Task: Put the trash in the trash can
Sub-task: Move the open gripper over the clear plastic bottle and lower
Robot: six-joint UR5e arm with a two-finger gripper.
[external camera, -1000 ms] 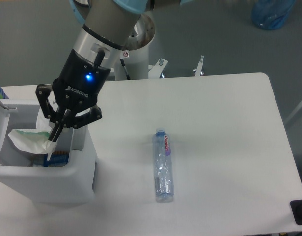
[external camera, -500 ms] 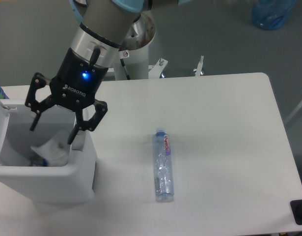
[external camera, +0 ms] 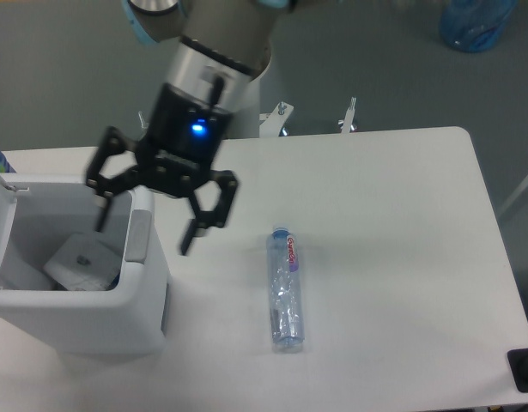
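A crushed clear plastic bottle (external camera: 285, 289) with a pink-red label lies lengthwise on the white table, right of centre. The white trash can (external camera: 92, 330) stands at the left edge, and a crumpled white carton (external camera: 81, 258) rests inside it. My gripper (external camera: 143, 237) hangs open over the can's right wall, one finger above the can's opening and the other finger (external camera: 191, 235) over the table. Nothing is between the fingers. The bottle is roughly a hand's width to the right of the gripper.
The table (external camera: 392, 215) runs to a rounded far right corner. A white robot base column (external camera: 238, 94) stands behind the table. A blue bag (external camera: 476, 24) lies on the floor at top right. A dark object (external camera: 525, 371) sits at the table's bottom right corner.
The gripper opened and released the carton, which dropped into the trash can. It has since moved right, from over the can toward the bottle.
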